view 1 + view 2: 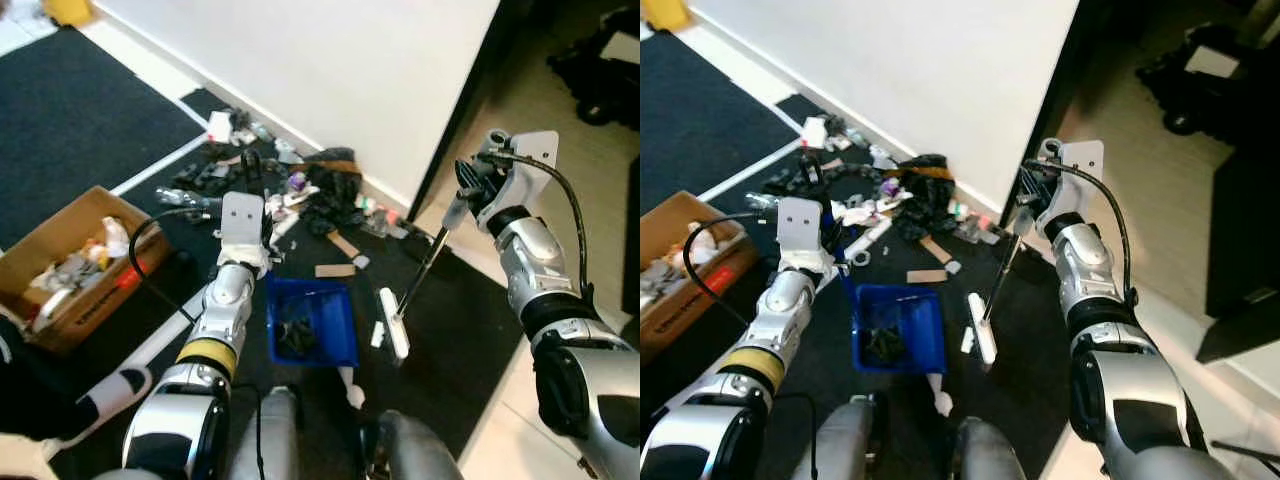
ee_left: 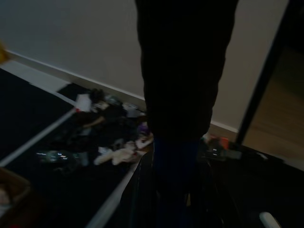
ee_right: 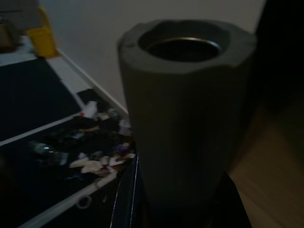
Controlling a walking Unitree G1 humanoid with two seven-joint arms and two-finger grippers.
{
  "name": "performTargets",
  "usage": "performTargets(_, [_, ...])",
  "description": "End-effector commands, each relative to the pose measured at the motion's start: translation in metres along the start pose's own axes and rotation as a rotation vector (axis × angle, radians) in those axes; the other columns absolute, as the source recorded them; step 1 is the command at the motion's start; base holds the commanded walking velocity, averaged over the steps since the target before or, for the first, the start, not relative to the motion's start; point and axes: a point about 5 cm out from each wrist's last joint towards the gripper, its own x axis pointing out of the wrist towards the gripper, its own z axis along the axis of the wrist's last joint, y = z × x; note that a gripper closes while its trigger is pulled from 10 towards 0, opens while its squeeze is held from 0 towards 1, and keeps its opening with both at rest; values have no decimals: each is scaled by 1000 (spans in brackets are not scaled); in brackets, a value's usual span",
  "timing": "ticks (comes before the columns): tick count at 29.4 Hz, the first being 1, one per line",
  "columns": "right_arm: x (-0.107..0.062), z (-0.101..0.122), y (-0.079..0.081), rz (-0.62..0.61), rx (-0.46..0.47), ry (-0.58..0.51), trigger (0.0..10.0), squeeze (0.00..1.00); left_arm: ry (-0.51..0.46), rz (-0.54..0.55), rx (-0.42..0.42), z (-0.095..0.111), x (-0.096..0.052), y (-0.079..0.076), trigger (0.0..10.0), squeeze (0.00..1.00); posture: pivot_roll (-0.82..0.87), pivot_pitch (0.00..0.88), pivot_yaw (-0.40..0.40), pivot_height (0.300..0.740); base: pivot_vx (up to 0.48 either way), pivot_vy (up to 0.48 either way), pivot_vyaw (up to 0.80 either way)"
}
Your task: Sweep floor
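Nearest the robot, a blue dustpan sits on the black mat with dark scraps in it, and just right of it lies the white broom head, with small white bits around both. The broom's dark handle slants up to the right pincer, which is clamped on its grey top end — the right wrist view looks straight down that grip. The left pincer is raised past the dustpan's far edge; I cannot tell whether its fingers are apart or together. To the left stands a cardboard box of rubbish. Farther off, litter — wrappers, dark cloth, bottles — is heaped along the white wall.
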Motion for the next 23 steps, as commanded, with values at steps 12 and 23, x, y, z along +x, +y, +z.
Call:
performTargets(12, [-2, 1, -2, 0, -11, -17, 10000, 0, -36, -29, 8, 6, 3, -7, 10000, 0, 106, 101, -62, 740, 0, -276, 0])
performTargets(23, [-1, 5, -3, -4, -32, -25, 10000, 0, -68, -39, 32, 12, 4, -5, 10000, 0, 98, 151, -67, 740, 0, 0, 0])
